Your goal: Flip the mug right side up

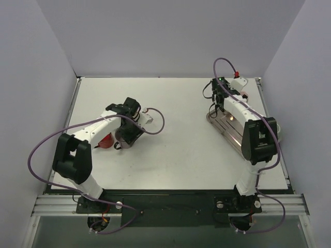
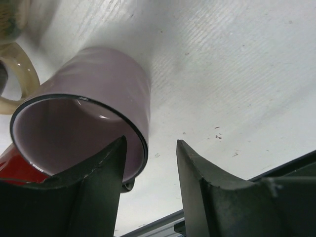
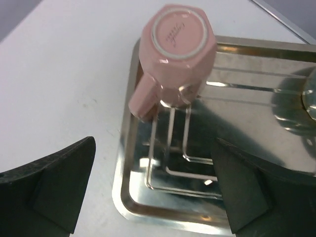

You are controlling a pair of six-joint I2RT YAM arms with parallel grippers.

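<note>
Table [image 1: 176,155]: white, with both my arms reaching out over it. Tray [image 3: 123,197]: polished metal, on the right half of the table, with a wire rack [image 3: 170,148] lying inside it. Right gripper [image 3: 154,143]: spread wide, holding nothing, poised above the far end of the tray. Pink mug [image 3: 175,49]: faceted, standing upside down at the tray's far right corner with its base ring facing up and its handle pointing toward me. It lies beyond my right fingertips and clear of both. Left gripper [image 2: 150,143]: low over the left half of the table, jaws moderately apart and not clamped. Lilac mug [image 2: 108,84]: on its side on the table, dark-rimmed mouth facing my left wrist. My left finger [image 2: 94,182] stands across the mouth opening. The lower edge of the rim sits in the gap between the two fingers, and my right finger [image 2: 207,197] is clear of the wall. A red item [image 2: 12,168] shows just behind the lilac mug, partly hidden. A beige handle [image 2: 19,74] shows at the upper left of the left wrist view; I cannot identify the vessel it belongs to.
</note>
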